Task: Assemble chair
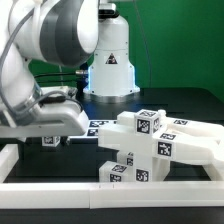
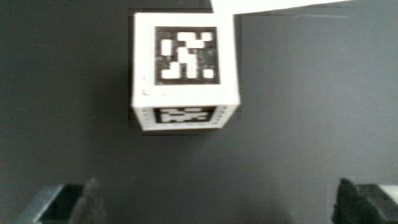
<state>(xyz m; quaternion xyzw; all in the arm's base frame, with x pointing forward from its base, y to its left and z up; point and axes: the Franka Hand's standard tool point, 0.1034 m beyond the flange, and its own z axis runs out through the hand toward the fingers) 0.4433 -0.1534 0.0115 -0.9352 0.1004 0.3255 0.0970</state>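
The gripper (image 2: pixel 222 203), fingers spread wide and holding nothing, hangs just short of a small white tagged block (image 2: pixel 185 72), not touching it.

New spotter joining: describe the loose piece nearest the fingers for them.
Start at the big white stepped chair assembly. Toward the exterior view's left of it, by the arm's open fingers, sits a small white block with black-and-white tags. Unlike the other pieces, it stands alone, unjoined.
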